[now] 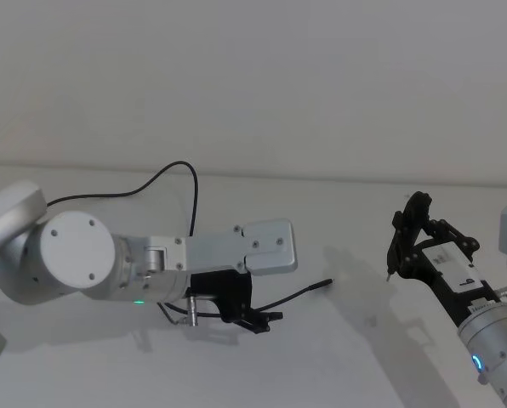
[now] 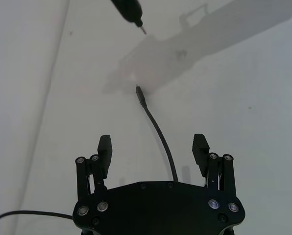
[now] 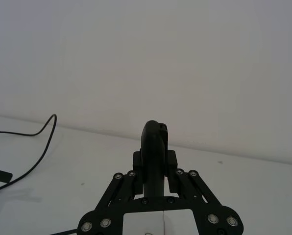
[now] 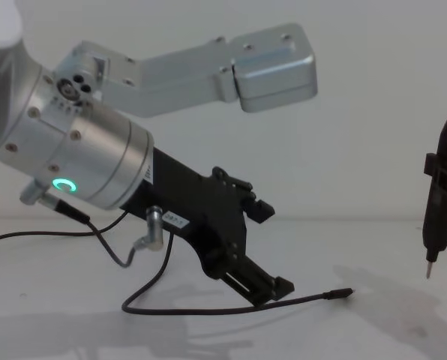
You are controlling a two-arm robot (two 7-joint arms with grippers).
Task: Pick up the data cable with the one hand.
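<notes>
A: How is the left arm posed?
B: Over the white table [image 1: 347,365], the left arm [image 1: 75,255] reaches in from the left. Its wrist slopes down toward the right, and its green ring is lit.
A: And its end effector?
B: The left end effector [image 2: 152,143] hangs low, fingers spread wide, gripping nothing. The right end effector [image 3: 155,160], off at the right, is pressed together on a slim black tool [image 4: 436,217].
A: The data cable?
B: The data cable [image 2: 156,125] lies on the table, running between the spread fingers. Its plug [image 2: 140,93] rests just beyond them, to the right.
</notes>
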